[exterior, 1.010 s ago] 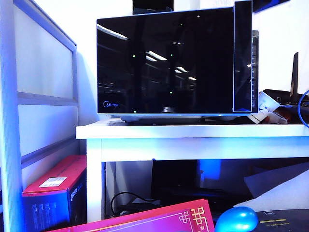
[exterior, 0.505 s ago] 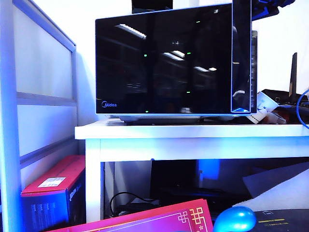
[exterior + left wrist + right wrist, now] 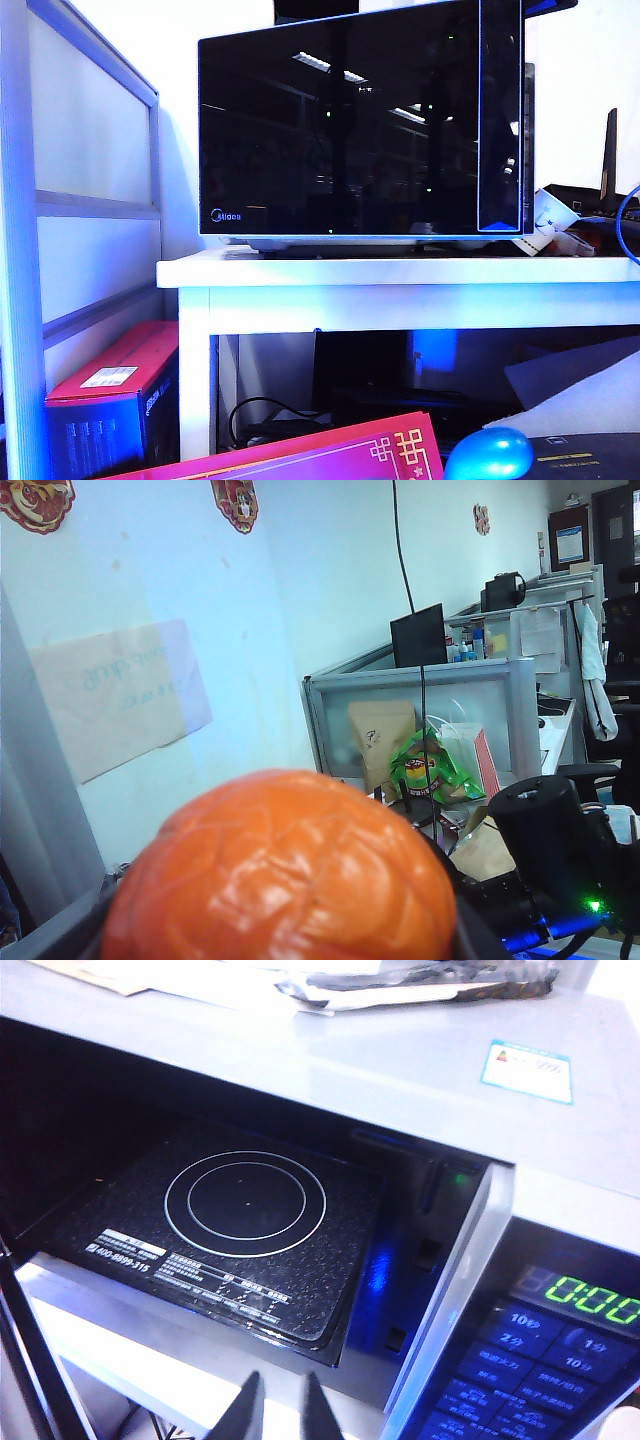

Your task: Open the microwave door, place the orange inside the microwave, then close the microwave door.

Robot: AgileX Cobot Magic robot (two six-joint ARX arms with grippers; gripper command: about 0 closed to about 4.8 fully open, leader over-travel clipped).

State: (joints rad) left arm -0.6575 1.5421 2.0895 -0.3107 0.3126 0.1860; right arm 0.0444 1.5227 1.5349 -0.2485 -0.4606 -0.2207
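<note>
The microwave [image 3: 527, 150] stands on a white table. Its glossy black door [image 3: 340, 120] is swung out toward the exterior camera and covers the opening there. In the right wrist view the cavity [image 3: 240, 1210] lies open, showing a black floor plate with white rings beside the button panel [image 3: 590, 1300] and its green display. My right gripper [image 3: 280, 1400] hovers just in front of the cavity's lower sill, its fingertips nearly together and holding nothing. The orange [image 3: 280, 870] fills the lower part of the left wrist view, with my left gripper [image 3: 280, 930] shut around it. Neither gripper shows clearly in the exterior view.
The white table [image 3: 400, 270] has clutter and cables at its right end [image 3: 560, 225]. Under and before it are a red box [image 3: 110, 390], a red card [image 3: 330, 455] and a shiny blue egg [image 3: 490, 455]. A frosted partition [image 3: 90, 200] stands at the left.
The door has swung a little further out, and its reflections have slid across the glass. The left arm and the orange have stayed still.
</note>
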